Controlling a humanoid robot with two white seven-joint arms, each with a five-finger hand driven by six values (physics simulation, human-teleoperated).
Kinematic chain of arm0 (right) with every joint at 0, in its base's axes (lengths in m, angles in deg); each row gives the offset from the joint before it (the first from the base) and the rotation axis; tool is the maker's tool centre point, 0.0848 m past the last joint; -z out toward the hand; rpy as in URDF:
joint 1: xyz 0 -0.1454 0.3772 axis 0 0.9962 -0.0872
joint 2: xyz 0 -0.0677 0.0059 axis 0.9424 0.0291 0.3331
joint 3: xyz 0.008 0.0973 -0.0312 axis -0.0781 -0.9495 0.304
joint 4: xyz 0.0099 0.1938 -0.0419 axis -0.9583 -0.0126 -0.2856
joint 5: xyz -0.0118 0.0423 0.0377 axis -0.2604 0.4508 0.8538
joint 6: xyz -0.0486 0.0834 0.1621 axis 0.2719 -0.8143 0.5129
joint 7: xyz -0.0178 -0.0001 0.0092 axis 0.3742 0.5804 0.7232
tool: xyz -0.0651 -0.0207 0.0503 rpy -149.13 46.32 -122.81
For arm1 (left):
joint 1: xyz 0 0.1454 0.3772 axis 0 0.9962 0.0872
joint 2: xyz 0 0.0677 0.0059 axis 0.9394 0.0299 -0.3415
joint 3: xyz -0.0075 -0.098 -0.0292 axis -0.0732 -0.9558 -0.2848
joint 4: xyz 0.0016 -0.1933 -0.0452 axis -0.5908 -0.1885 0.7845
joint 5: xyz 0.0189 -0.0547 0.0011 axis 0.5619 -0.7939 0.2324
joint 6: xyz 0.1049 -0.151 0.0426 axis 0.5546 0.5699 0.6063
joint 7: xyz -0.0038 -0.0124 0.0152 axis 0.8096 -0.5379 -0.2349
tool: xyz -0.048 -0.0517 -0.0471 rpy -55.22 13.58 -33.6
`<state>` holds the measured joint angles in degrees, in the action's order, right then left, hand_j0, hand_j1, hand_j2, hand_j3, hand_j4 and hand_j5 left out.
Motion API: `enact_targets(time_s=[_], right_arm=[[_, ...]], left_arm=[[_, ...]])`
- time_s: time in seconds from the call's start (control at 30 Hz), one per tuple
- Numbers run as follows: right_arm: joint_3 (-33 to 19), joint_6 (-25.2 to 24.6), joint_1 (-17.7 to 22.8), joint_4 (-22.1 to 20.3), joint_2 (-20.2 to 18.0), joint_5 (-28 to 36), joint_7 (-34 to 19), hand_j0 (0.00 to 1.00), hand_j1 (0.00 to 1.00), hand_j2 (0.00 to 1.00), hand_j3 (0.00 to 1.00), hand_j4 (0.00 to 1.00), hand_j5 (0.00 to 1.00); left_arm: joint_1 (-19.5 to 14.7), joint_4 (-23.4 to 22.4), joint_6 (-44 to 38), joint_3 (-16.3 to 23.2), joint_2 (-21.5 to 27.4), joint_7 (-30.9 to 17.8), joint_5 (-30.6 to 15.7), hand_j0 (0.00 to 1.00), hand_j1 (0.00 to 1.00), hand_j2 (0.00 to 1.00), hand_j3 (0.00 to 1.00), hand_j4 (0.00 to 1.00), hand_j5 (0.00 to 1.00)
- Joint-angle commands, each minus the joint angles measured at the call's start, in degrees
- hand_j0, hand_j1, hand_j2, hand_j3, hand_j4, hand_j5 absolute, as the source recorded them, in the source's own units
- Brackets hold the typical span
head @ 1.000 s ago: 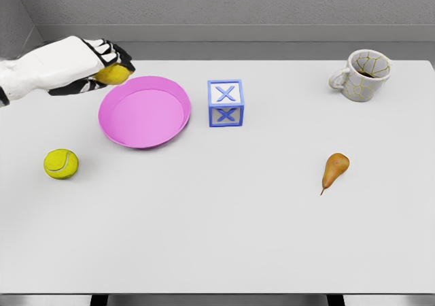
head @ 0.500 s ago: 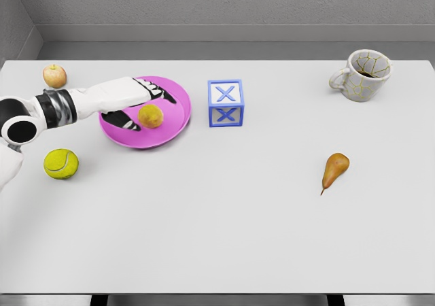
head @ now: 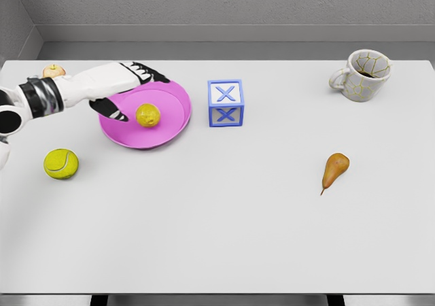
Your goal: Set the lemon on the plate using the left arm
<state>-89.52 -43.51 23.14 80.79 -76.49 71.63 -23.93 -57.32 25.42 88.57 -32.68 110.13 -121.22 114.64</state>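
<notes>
Grey walls framed a white table (head: 217,238) when I checked the head cam. Lemon (head: 148,115) sat inside the pink plate (head: 173,126), roughly mid-dish, resting on its floor w/ nothing touching it. Left hand (head: 126,85) hovered over the plate's left rim, fingers spread and loose, holding nothing; lemon lay just to the right of and a bit nearer me than the fingertips (head: 153,73), a clear gap between them. Lemon looked nearly round from here, so I couldn't call a long axis. Right arm wasn't in shot, so the left was the only one near.

My read: placement was done, and what remained was pulling the hand out leftward w/o clipping the rim.

Other stuff on the table: tennis ball (head: 61,163) and apple (head: 54,70) near the forearm, blue X block (head: 225,103) just right of the plate, pear (head: 334,170) and cracked-pattern mug (head: 363,75) well apart on the right.
</notes>
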Motion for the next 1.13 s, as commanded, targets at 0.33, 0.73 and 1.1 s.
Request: enact_targets(time_s=[0.33,0.73,1.1], right_arm=[[0.0,0.0,0.0,0.0,0.0,0.0,0.0,1.00,1.00,1.00,1.00,1.00,1.00],[0.0,0.0,0.0,0.0,0.0,0.0,0.0,1.00,1.00,1.00,1.00,1.00,1.00],[0.0,0.0,0.0,0.0,0.0,0.0,0.0,1.00,1.00,1.00,1.00,1.00,1.00]], left_arm=[[0.1,0.0,-0.1,-0.1,1.0,0.0,-0.5,1.00,1.00,1.00,1.00,1.00,1.00],[7.1,0.6,2.3,-7.4,8.1,0.0,-2.3,1.00,1.00,1.00,1.00,1.00,1.00],[7.4,0.8,2.3,-8.0,8.5,0.0,-2.4,1.00,1.00,1.00,1.00,1.00,1.00]])
